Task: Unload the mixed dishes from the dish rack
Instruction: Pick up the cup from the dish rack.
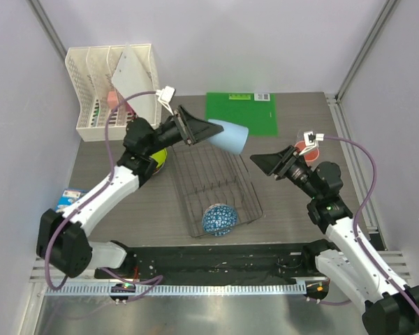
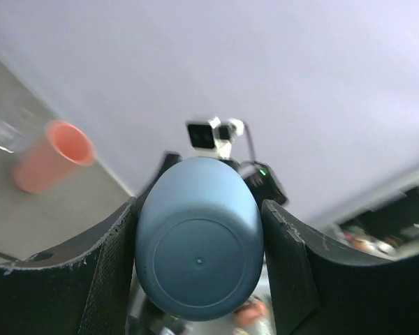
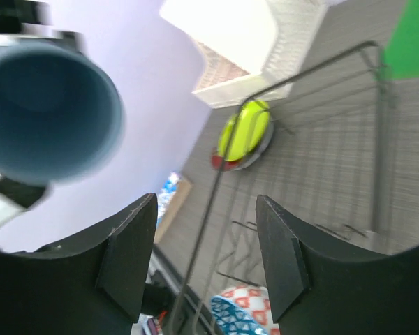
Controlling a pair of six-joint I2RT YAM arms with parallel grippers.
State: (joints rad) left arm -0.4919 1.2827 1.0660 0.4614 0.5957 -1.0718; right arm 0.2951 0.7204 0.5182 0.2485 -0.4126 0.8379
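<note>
My left gripper is shut on a light blue cup and holds it sideways in the air above the far edge of the dark wire dish rack. The left wrist view shows the cup's base between the fingers. A blue-and-white patterned bowl lies in the rack's near end. A yellow-green plate lies on a dark red plate left of the rack. A salmon-pink cup stands at the right. My right gripper is open and empty, right of the rack, facing the blue cup.
A white lattice file organizer stands at the back left. A green mat lies behind the rack. A blue packet lies at the left table edge. Grey walls close in on both sides.
</note>
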